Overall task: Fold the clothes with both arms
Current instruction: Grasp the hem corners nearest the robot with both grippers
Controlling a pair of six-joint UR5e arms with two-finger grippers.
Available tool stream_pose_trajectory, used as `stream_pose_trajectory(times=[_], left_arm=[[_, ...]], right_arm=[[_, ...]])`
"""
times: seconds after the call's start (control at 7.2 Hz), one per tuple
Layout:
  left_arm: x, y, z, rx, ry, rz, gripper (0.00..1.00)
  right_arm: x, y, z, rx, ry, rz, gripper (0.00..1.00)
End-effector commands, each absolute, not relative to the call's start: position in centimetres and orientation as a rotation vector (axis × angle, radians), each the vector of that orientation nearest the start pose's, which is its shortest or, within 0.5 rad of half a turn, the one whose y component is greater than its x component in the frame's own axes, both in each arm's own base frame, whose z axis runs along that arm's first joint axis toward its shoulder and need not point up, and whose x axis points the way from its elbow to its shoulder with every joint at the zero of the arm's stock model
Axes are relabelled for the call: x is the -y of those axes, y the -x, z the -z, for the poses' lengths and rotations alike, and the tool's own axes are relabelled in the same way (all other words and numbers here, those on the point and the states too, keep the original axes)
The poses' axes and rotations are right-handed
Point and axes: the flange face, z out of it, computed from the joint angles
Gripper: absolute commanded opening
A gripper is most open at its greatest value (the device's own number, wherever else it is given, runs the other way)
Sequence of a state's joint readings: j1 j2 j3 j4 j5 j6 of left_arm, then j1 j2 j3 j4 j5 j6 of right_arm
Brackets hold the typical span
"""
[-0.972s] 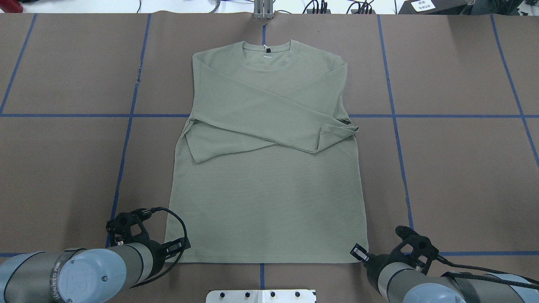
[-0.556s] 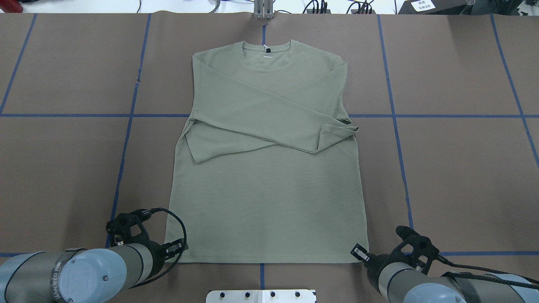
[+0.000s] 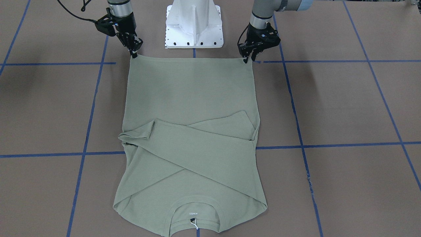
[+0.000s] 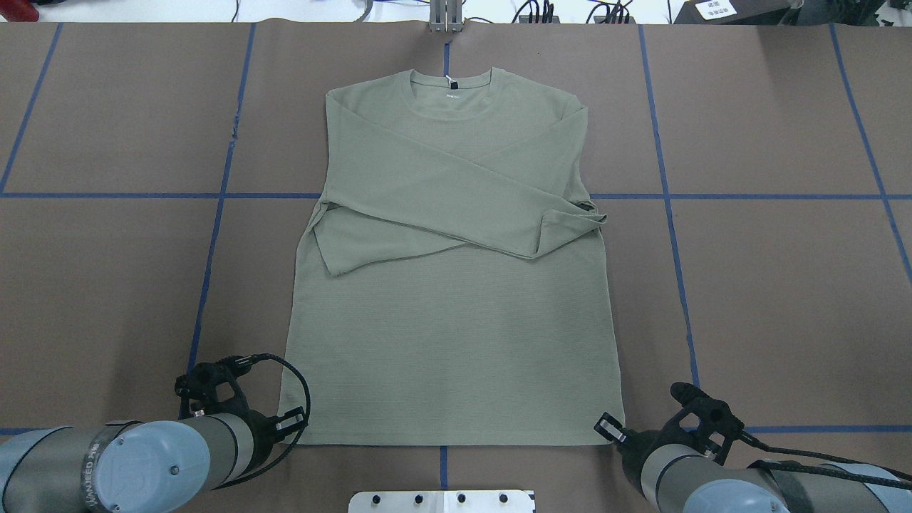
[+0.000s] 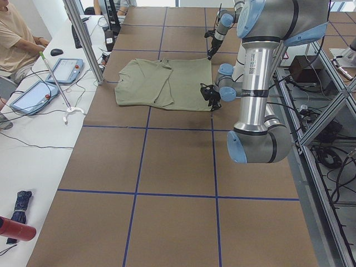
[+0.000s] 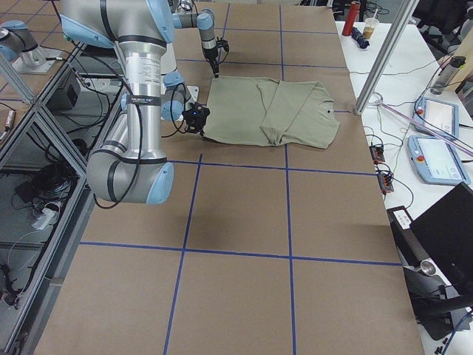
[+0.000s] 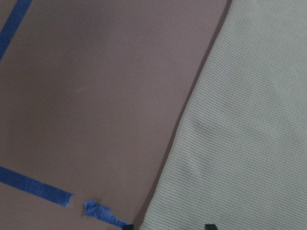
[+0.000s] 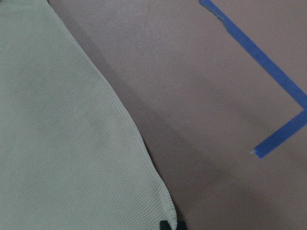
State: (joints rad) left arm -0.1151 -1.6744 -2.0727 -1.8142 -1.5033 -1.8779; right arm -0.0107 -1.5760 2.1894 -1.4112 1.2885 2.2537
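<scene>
The sage-green long-sleeved knit shirt point(image 4: 456, 342) lies flat in the middle of the brown paper-covered table point(image 4: 784, 299). Its sleeves are crossed over the chest and its collar points away from the robot. The black left gripper point(image 3: 246, 59) and black right gripper point(image 3: 133, 54) touch its two near hem corners. The right gripper's fingers pinch the fabric; the left gripper's are still closing.

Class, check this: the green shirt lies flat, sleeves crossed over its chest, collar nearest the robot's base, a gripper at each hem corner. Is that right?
Not quite. The shirt has its collar farthest from the white base; the hem is nearest. The front-facing view shows this. The rest holds: flat, sleeves crossed, left gripper and right gripper at the hem corners.
</scene>
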Motion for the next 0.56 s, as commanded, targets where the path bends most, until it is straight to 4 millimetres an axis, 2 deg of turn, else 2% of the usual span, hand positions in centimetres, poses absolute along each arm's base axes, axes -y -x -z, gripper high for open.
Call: stream_pose_trajectory(times=[0.0, 0.42], left_arm=[[19.6, -48.5, -35.1, -0.861, 0.029, 0.421, 0.0], [19.2, -47.5, -33.9, -0.885, 0.054, 0.41, 0.0]], right_arm=[[15.7, 45.8, -36.0, 0.835, 0.009, -0.744, 0.0], [16.0, 45.7, -35.9, 0.838, 0.008, -0.75, 0.0]])
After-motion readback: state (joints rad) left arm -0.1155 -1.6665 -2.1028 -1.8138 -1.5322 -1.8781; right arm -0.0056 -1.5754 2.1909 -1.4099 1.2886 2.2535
